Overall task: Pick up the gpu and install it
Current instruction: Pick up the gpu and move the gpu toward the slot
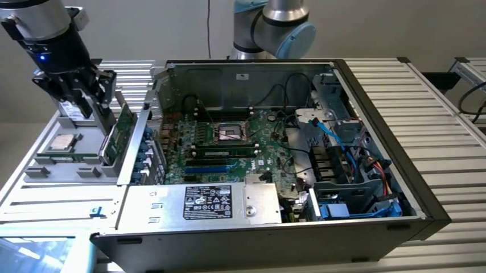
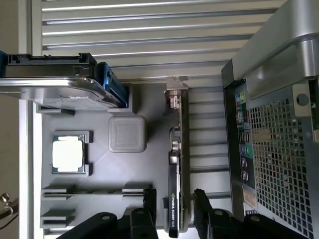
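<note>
Currently the hand (image 1: 82, 105) hangs over the grey parts tray (image 1: 45, 170) at the exterior view's left, beside the open computer case (image 1: 379, 170). Its jaws are part open and it has hold of nothing. The gpu (image 1: 122, 133) stands on edge in a tray slot on the side nearest the case, green face showing. It is not installed; the motherboard (image 1: 227, 148) slots look free of it. In the wrist view the gpu (image 2: 177, 149) is seen edge-on. Its long axis runs straight away from the hand (image 2: 173, 194), with the silver bracket (image 2: 174, 89) at the far end. The black fingers (image 2: 149, 214) sit one on each side of the card's thin edge, so the closing line crosses its thickness rather than its length. A gap shows on both sides and I see no contact. In the exterior view the hand sits above the card, which lies below it and slightly toward the exterior view's right. How far above is hard to judge. Also on the tray are a processor chip (image 2: 67, 154) and a drive (image 2: 55, 84), both apart from the card. The slatted tabletop (image 1: 448, 102) carries everything.
</note>
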{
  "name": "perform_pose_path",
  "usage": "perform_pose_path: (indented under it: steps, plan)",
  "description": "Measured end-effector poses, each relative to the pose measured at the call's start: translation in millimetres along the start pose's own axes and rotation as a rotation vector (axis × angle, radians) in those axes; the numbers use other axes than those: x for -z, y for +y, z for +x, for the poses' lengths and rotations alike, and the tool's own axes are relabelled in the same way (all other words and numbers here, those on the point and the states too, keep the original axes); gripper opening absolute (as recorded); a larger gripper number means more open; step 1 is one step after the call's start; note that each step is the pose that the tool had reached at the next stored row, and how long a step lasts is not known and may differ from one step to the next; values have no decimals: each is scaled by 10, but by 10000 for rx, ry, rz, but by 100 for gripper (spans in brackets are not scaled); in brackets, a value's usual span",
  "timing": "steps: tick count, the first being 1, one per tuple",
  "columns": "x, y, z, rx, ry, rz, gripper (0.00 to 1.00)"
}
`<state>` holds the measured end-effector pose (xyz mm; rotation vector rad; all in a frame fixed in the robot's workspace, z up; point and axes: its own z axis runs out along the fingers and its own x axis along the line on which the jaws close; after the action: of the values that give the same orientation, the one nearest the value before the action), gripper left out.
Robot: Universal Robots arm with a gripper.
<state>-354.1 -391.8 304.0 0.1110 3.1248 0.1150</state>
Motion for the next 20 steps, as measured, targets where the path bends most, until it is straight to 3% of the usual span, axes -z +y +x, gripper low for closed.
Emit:
perform_pose_path:
  steps: [8, 10, 12, 13, 20]
  plan:
    - [-137, -44, 64, 2, -27, 19, 44]
    - [-151, -32, 64, 6, -70, 154, 44]
    - [-160, -8, 66, 14, -140, 357, 44]
    - [-168, 25, 67, 17, -164, 399, 44]
    - [-265, 56, 71, 20, -226, 376, 44]
